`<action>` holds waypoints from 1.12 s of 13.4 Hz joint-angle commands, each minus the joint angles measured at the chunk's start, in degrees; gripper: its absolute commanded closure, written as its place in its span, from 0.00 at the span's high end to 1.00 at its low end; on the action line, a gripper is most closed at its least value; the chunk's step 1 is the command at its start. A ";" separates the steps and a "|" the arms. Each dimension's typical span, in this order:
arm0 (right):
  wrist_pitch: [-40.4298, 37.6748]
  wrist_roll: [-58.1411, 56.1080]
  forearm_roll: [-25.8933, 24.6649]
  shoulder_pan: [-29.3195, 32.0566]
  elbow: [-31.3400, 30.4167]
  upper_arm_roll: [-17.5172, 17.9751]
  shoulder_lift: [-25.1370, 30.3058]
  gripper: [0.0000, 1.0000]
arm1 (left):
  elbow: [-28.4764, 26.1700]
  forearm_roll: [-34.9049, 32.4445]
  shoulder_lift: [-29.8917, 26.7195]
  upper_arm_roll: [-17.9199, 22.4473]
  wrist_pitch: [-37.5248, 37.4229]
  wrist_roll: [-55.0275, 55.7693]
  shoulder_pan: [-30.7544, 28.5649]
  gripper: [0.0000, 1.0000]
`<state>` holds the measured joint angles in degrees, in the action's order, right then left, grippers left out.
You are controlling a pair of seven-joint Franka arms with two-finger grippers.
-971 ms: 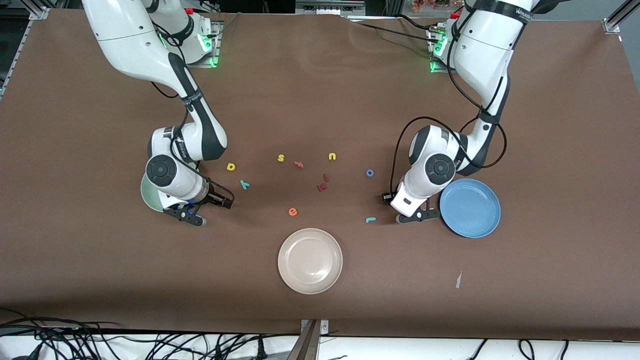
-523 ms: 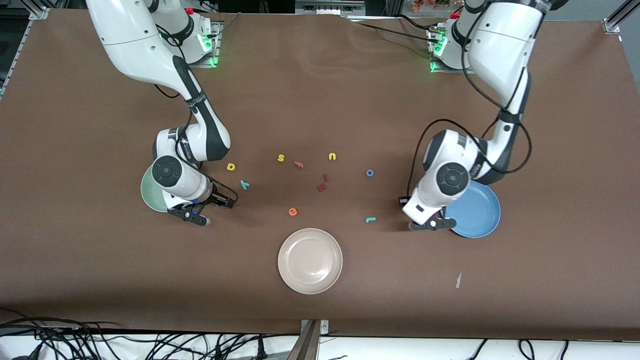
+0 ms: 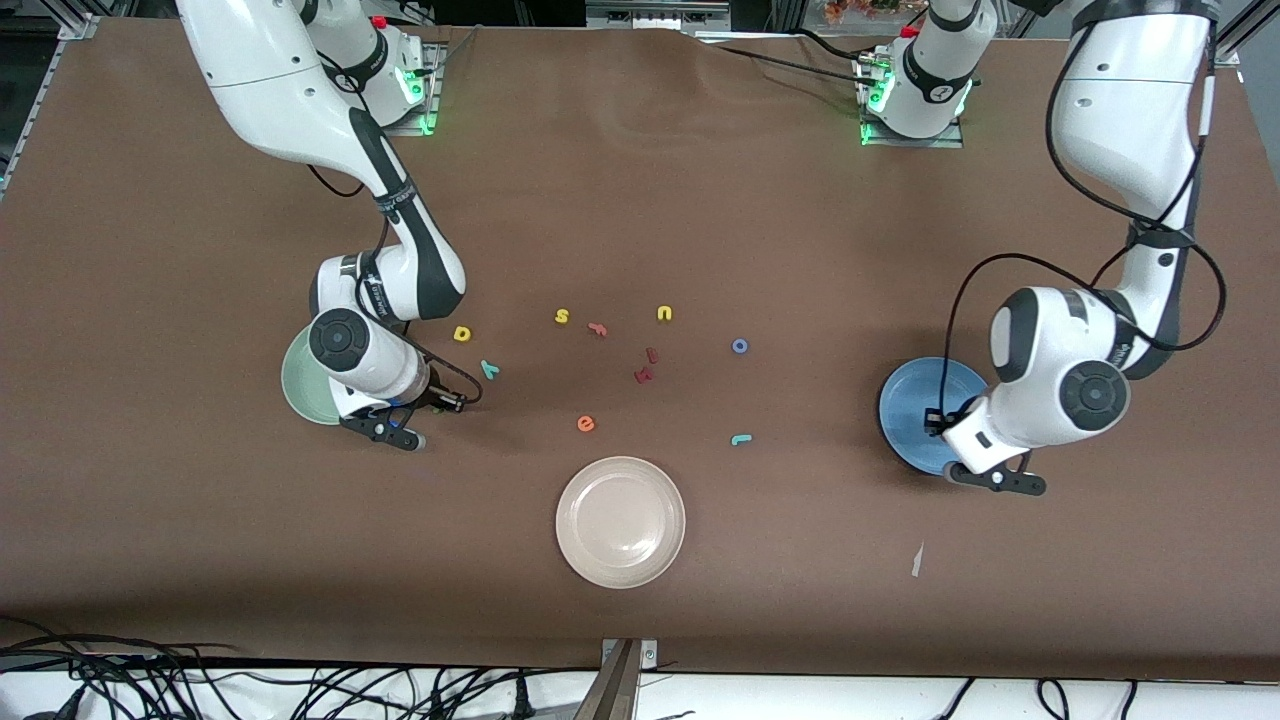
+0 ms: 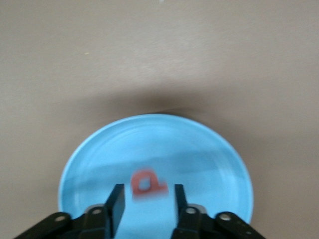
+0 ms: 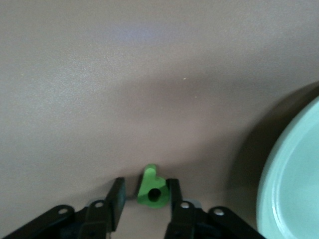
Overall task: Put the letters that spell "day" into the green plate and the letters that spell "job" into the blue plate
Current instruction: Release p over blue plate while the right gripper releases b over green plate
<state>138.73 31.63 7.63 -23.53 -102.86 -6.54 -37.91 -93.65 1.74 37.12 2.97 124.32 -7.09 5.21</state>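
1. Hovering over the middle of the round mid-blue plate [image 3: 915, 410] that lies nearer the front camera, the left gripper [image 4: 148, 189] has its jaws released; the pinkish-red foam "b" [image 4: 147, 183] shows blurred against the plate's floor between the two fingers, touching neither; whether it rests on the plate cannot be told.
2. The blue plate sits on the brown surface [image 3: 800, 600] toward the left arm's end.
3. The right gripper [image 5: 145, 185] is low at the surface just beside the round pale mint-green plate [image 3: 298, 385], toward the right arm's end; its jaws stand apart on either side of the olive-green foam "a" [image 5: 151, 191], one finger against the letter, a gap at the other, so not clamped; the letter lies on the surface outside the plate.
4. The yellow foam "d" [image 3: 462, 333] and the teal foam "y" [image 3: 489, 369] lie on the surface near the green plate, the "y" nearer the front camera.
5. The blue foam ring "o" [image 3: 739, 346] and the teal hook-shaped "j" [image 3: 741, 439] lie on the surface between the middle and the blue plate, the "j" nearer the camera.
6. Mid-surface lie a yellow "s" [image 3: 562, 316], a yellow "u" [image 3: 664, 313], two dark red letters [image 3: 645, 375] and an orange "e" [image 3: 586, 424]; a round beige plate [image 3: 620, 521] lies nearest the camera.
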 commanded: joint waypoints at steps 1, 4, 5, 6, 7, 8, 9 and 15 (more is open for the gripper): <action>0.49 0.45 -1.04 -0.64 -0.33 -0.67 -0.58 0.25 | -0.13 -0.16 -0.73 -1.12 -2.75 0.66 0.06 1.00; 0.31 0.27 -1.13 -0.55 -0.50 -0.67 -0.14 0.15 | -0.04 2.73 -1.17 -2.25 -4.96 8.12 1.63 1.00; 0.14 -0.34 -1.13 -0.55 -0.50 -0.67 0.29 0.15 | -0.04 2.83 -1.17 -3.92 -5.66 11.10 1.73 1.00; -0.13 -2.17 -1.04 -0.55 -0.42 -1.02 1.25 0.15 | -0.48 2.83 -1.26 -6.02 -6.45 13.57 1.73 1.00; -1.17 -3.76 -1.04 -0.55 -0.42 -1.71 2.48 0.15 | -0.74 2.74 -1.26 -8.31 -6.55 14.73 1.82 1.00; -3.01 -5.34 -1.04 -0.46 -0.42 -2.24 3.97 0.15 | -1.09 2.66 -1.78 -10.33 -6.55 15.00 1.73 1.00; -4.94 -6.92 -1.04 -0.37 -0.42 -2.77 5.29 0.15 | -1.53 2.74 -2.05 -11.92 -6.20 15.96 1.73 1.00; -11.03 -19.48 -1.22 6.12 -3.56 -3.74 12.33 0.16 | -14.52 0.46 -8.63 -17.29 7.49 29.32 7.43 1.00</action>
<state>128.25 17.23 7.36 -20.76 -102.86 -10.79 -28.85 -102.02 3.25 32.83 -14.62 127.80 19.23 10.67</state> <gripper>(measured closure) 0.709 0.000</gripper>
